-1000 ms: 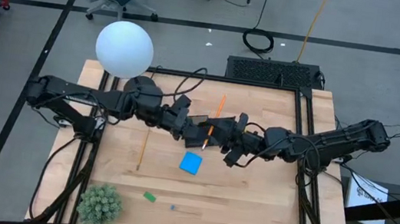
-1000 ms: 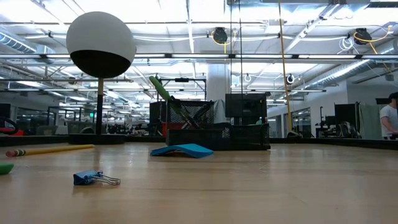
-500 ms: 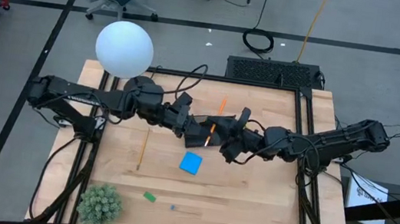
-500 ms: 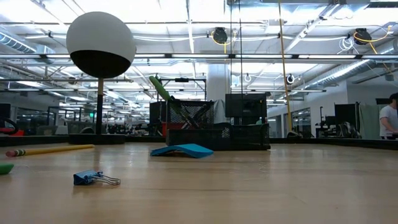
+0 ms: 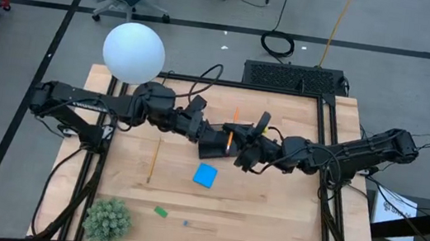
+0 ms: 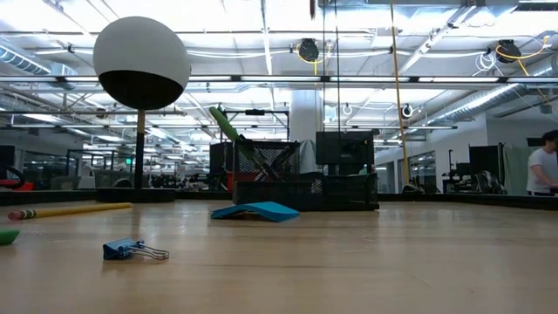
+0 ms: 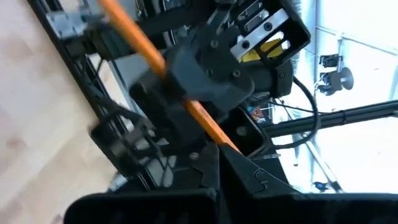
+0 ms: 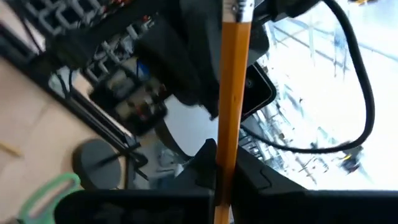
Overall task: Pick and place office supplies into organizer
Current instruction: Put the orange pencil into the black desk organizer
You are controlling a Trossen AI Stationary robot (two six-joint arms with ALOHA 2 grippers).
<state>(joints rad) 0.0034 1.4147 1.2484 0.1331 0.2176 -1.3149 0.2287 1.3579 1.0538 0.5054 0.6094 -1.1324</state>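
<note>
Both arms meet above the table's middle, and an orange pencil (image 5: 232, 133) hangs between them. My left gripper (image 5: 216, 140) and my right gripper (image 5: 238, 150) are both shut on it. A second pencil (image 5: 152, 160), a blue note pad (image 5: 206, 175), a green eraser (image 5: 160, 211) and a tiny blue clip (image 6: 131, 249) lie flat on the wood. The black organizer (image 6: 305, 190) stands beyond the note pad, with green-handled scissors (image 6: 228, 129) sticking up out of it. In the high view the arms cover most of it. My left gripper pinches the pencil's shaft (image 7: 213, 132) between its two fingers, which come in level from the table's left and lie across the shaft. The pencil runs on past them, clear of the table. My right gripper pinches the shaft (image 8: 225, 146) between its two fingers, level from the table's right and across it. In the left wrist view its fingers (image 7: 199, 74) sit farther along the shaft than my left gripper's. The metal-banded end (image 8: 242, 7) sticks out free.
A white globe lamp (image 5: 133, 51) stands at the far left corner. A fuzzy green plant ball (image 5: 106, 219) sits at the near left corner. Black frame rails (image 5: 329, 202) run along the table's sides. Bare wood lies near the front edge.
My right gripper has rolled at the wrist and its fingers have come together on the pencil that my left gripper holds. The pencil has turned a little and stays in the air above the table's middle.
</note>
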